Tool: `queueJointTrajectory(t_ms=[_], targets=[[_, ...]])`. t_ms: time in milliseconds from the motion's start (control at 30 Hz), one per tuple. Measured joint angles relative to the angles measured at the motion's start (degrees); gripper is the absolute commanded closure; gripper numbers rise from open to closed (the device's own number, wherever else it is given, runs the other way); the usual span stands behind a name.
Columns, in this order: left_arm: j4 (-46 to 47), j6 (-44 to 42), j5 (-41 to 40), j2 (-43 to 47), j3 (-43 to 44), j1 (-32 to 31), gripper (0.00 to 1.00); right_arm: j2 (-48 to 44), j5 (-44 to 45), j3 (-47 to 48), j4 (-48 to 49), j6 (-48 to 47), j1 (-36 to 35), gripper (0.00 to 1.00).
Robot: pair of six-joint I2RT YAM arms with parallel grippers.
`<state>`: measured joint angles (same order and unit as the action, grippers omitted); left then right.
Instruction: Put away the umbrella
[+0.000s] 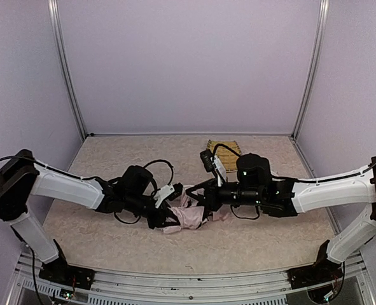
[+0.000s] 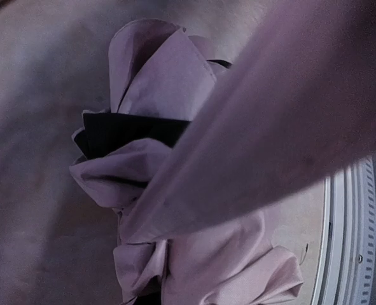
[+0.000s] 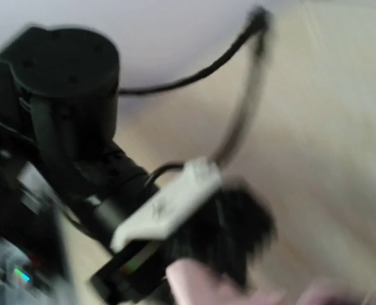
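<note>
We see both arms reaching inward and meeting low over the middle of the speckled beige table (image 1: 111,159). The folding umbrella of shiny pale-pink fabric with black lining (image 1: 191,217) lies there as a crumpled bundle on the tabletop, between the two wrists and slightly toward the near edge.

Left gripper (image 1: 167,216) is right at the left end of the bundle, touching or buried in fabric. We cannot tell whether its jaws are apart or together. In the left wrist view the fingers are hidden: a blurred pink fold crosses the lens diagonally. Behind it are bunched folds of the umbrella (image 2: 156,95) with a band of black lining (image 2: 130,130) showing. The ribbed white table-edge rail (image 2: 347,241) sits at the right of that view.

Right gripper (image 1: 197,196) is at the upper right side of the bundle, close to the left wrist. We cannot tell its jaw state either. The right wrist view is motion-blurred. It shows the left arm's black cylindrical wrist motor (image 3: 67,95), a white camera housing (image 3: 168,203), a black cable (image 3: 194,76), and a sliver of pink umbrella (image 3: 194,279) along the bottom.

Woven yellow flat tray (image 1: 226,147) sits at the back of the table, behind the right arm and well apart from the umbrella.
</note>
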<state>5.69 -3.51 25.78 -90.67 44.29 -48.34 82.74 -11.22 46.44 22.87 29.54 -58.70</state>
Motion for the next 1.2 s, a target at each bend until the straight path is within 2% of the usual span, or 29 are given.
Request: queueJointTrajectory(t_ms=[100, 167, 267, 333, 433, 567, 600, 767, 933, 1000, 1100, 1200], targets=[[1.33, 1.46, 12.0, -11.17, 0.83, -0.17, 0.93, 5.4, 1.9, 0.02, -5.44, -0.13, 0.0, 1.0], [2.78, 3.37, 19.02, -15.52, 3.65, 0.85, 0.87, 7.93, 3.43, 0.46, -8.09, -0.33, 0.0, 1.0], [4.35, 4.63, 24.02, -19.65, 6.8, 1.73, 0.66, 12.85, 5.7, 3.69, -11.76, -0.63, 0.0, 1.0], [5.05, 4.72, 25.46, -20.55, 7.15, 2.05, 0.51, 15.89, 6.47, 5.73, -13.64, -0.74, 0.0, 1.0], [5.03, 4.55, 25.7, -20.83, 7.1, 2.54, 0.4, 19.47, 7.43, 7.63, -15.45, -0.13, 0.0, 1.0], [6.88, 3.76, 24.2, -20.28, 5.9, 2.67, 0.05, 21.44, 9.7, 7.76, -15.3, 1.38, 0.17, 1.0], [7.61, 3.48, 23.39, -19.74, 5.35, 2.67, 0.02, 22.01, 10.36, 7.82, -15.3, 1.64, 0.2, 1.0], [14.49, 3.06, 16.79, -13.0, -2.19, 2.54, 0.01, 25.66, 13.7, 9.14, -15.5, 2.8, 0.57, 1.0], [21.81, -0.79, 10.29, -0.31, -10.49, 0.15, 0.01, 28.06, 14.97, 11.28, -15.5, 3.19, 0.66, 1.0], [22.14, -4.15, 6.32, 4.52, -11.54, -2.23, 0.01, 28.17, 15.02, 11.39, -15.47, 3.19, 0.76, 1.0], [21.33, -12.85, -3.21, 10.01, -11.39, -9.46, 0.01, 28.2, 14.88, 11.37, -15.34, 3.17, 0.94, 1.0], [17.9, -20.11, -11.26, 9.62, -10.01, -14.62, 0.01, 28.2, 14.38, 11.13, -14.82, 3.15, 1.4, 1.0]])
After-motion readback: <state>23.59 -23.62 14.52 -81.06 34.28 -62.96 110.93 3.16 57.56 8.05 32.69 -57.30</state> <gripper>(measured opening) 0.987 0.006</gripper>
